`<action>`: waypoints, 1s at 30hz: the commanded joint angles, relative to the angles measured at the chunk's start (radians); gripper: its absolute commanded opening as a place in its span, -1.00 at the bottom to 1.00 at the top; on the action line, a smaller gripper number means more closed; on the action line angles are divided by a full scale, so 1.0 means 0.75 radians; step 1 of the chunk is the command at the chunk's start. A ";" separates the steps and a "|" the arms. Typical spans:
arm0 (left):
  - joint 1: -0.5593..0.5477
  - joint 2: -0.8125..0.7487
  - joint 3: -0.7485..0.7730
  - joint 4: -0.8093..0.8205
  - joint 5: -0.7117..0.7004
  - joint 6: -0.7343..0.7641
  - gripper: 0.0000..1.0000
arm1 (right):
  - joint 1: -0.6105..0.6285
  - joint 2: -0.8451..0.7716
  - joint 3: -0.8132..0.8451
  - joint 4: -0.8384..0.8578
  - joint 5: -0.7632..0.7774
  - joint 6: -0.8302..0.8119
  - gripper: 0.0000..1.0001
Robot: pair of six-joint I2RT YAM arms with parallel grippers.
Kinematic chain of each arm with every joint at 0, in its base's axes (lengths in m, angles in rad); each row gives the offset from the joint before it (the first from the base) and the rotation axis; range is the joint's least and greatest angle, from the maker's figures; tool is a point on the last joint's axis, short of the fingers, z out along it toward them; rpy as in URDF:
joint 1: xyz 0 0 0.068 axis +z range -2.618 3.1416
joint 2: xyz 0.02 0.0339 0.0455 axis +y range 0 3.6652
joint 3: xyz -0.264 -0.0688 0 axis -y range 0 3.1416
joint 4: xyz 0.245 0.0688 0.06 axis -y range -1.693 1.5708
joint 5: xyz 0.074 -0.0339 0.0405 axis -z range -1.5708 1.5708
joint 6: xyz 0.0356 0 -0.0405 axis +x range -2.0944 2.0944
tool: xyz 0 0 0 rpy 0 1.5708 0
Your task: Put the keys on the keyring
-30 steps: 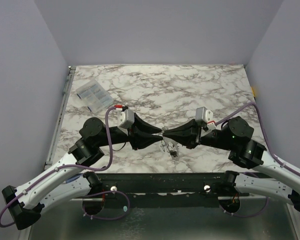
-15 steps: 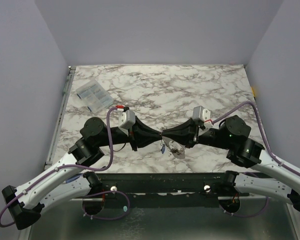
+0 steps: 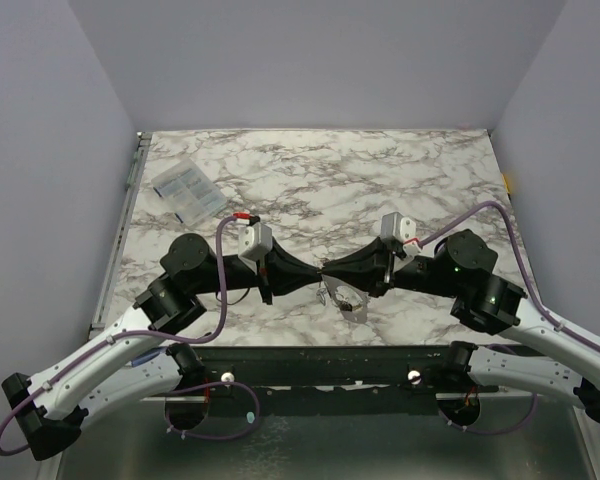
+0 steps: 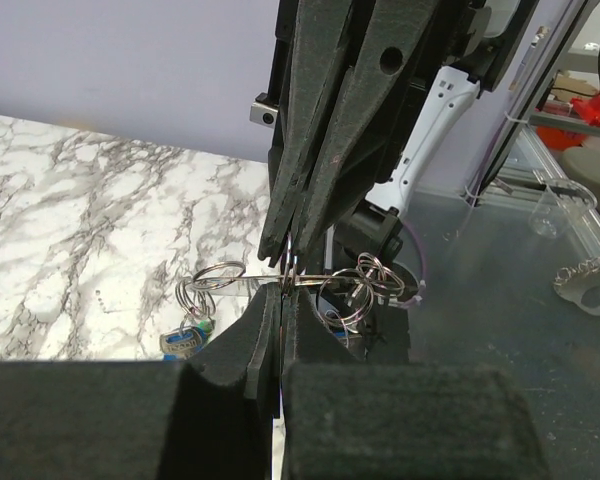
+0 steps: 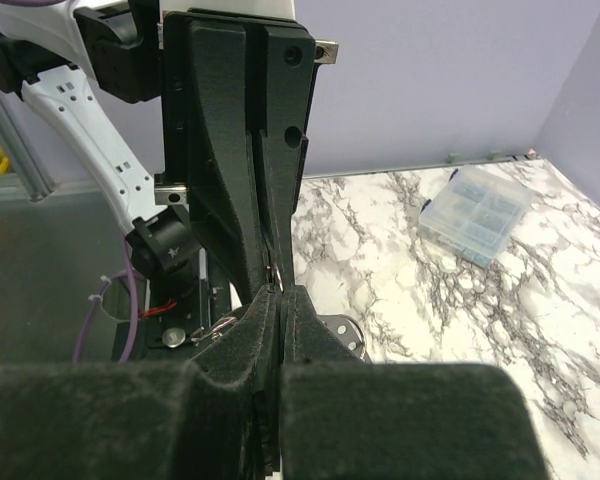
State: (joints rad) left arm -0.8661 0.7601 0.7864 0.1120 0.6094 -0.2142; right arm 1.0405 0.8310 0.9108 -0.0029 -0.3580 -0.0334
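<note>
My two grippers meet tip to tip over the front middle of the marble table (image 3: 380,180). The left gripper (image 3: 316,274) is shut on the thin wire of the keyring (image 4: 240,281), which lies edge-on across the left wrist view. The right gripper (image 3: 331,272) is shut on the same ring from the other side; its fingers (image 4: 320,170) come in level from the right. Small split rings (image 4: 365,285) dangle from the big ring. A blue-headed key (image 4: 185,342), with a bit of green behind it, hangs under the left end. In the top view the keys (image 3: 342,298) hang just below the fingertips.
A clear plastic compartment box (image 3: 186,190) lies at the table's back left, also in the right wrist view (image 5: 477,213). A round metal tag (image 5: 346,330) shows beside the right fingers. The table's front edge and the dark base rail (image 3: 310,362) run just under the grippers.
The left gripper's jaws have closed onto the keyring. Both wrists have shifted a little and the hanging keys have swung.
</note>
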 commanded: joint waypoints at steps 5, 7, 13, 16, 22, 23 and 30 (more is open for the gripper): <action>-0.011 0.030 0.078 0.018 -0.022 0.052 -1.00 | 0.020 0.056 0.050 -0.192 -0.104 -0.018 -0.69; -0.012 0.033 0.083 0.006 -0.022 0.056 -1.00 | 0.020 0.060 0.069 -0.237 -0.110 -0.033 -0.62; -0.012 0.051 0.098 -0.031 -0.016 0.081 -1.00 | 0.020 0.087 0.123 -0.375 -0.129 -0.088 -0.53; -0.009 0.056 0.105 -0.053 -0.019 0.096 -1.00 | 0.020 0.094 0.152 -0.444 -0.112 -0.118 -0.52; -0.011 0.060 0.115 -0.098 -0.011 0.117 -1.00 | 0.020 0.103 0.239 -0.601 -0.053 -0.189 -0.43; -0.013 0.062 0.117 -0.104 -0.008 0.119 -1.00 | 0.019 0.107 0.249 -0.623 -0.046 -0.198 -0.46; -0.011 0.080 0.131 -0.133 0.018 0.128 -1.00 | 0.020 0.153 0.274 -0.664 -0.064 -0.219 -0.81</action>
State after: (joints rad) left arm -0.8738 0.8177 0.8291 -0.0319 0.6174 -0.1406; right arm 1.0458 0.9203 1.1015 -0.4053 -0.3820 -0.1848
